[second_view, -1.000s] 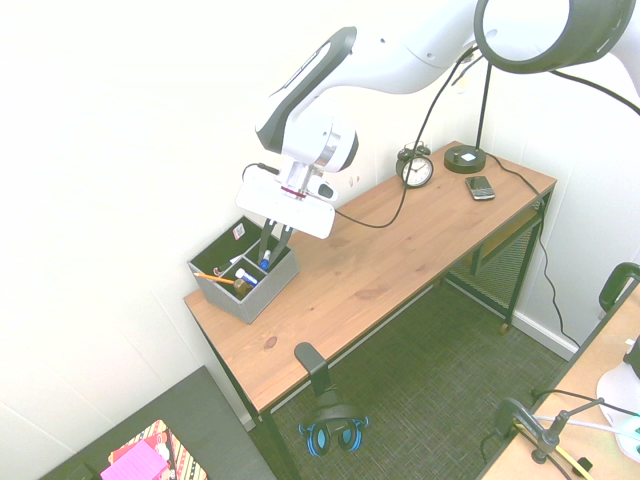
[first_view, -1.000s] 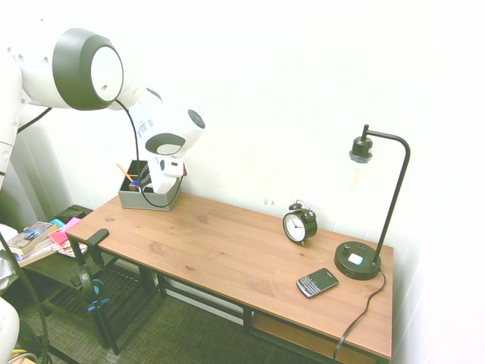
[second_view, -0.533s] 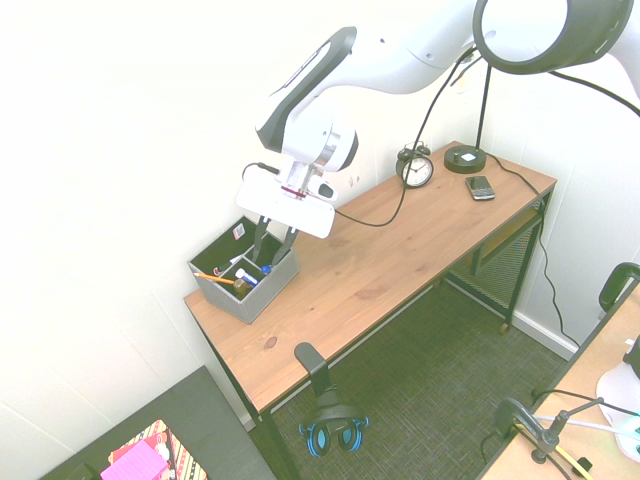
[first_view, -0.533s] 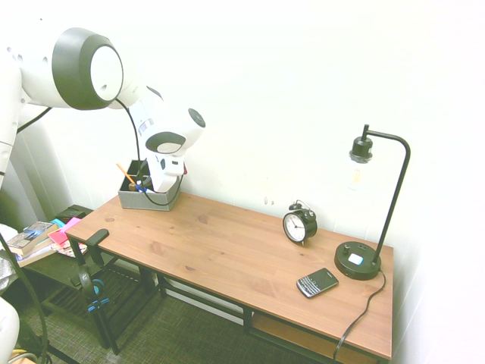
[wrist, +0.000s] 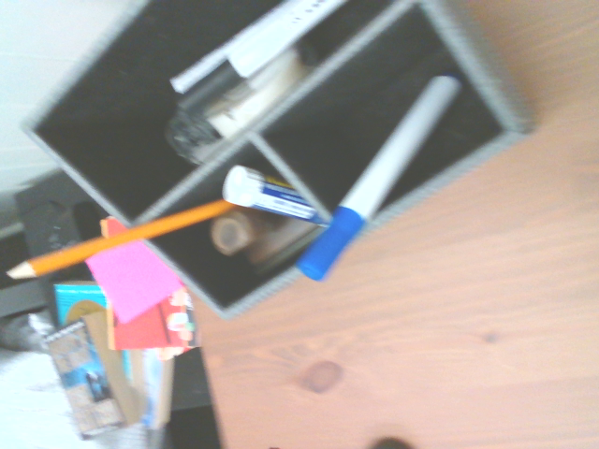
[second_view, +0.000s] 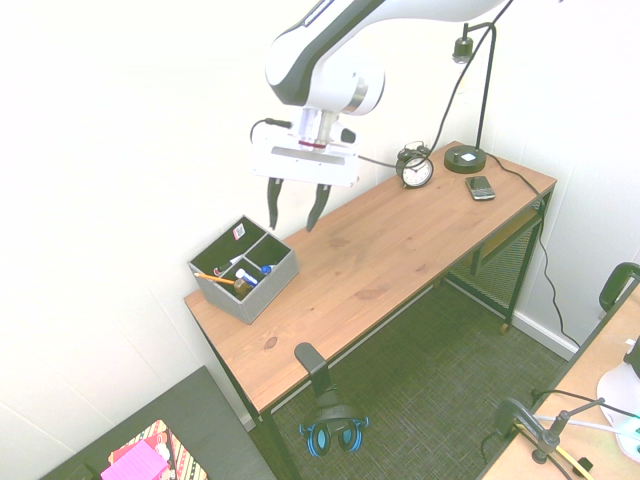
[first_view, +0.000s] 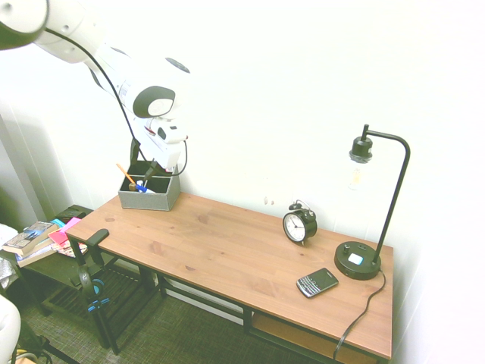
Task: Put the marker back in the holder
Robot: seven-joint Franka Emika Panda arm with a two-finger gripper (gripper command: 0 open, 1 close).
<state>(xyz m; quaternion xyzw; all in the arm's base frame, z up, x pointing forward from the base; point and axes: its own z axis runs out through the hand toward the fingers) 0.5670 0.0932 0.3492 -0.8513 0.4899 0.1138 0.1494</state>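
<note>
Hovering above the holder (second_view: 243, 279) with fingers (second_view: 272, 202) spread and empty, the gripper (second_view: 296, 207) is clear; the marker (wrist: 384, 181) leans inside one compartment, blue cap over the rim — light, stiff, slick, best pinched mid-barrel

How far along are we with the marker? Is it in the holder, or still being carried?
Done: the marker leans in a compartment of the holder, white barrel inside, blue cap end over the rim. In hand: nothing; the gripper hangs above the holder, jaws open and empty. Left: little that I can see, perhaps only moving the arm clear. Whether it is fully seated is hard to tell.
</note>
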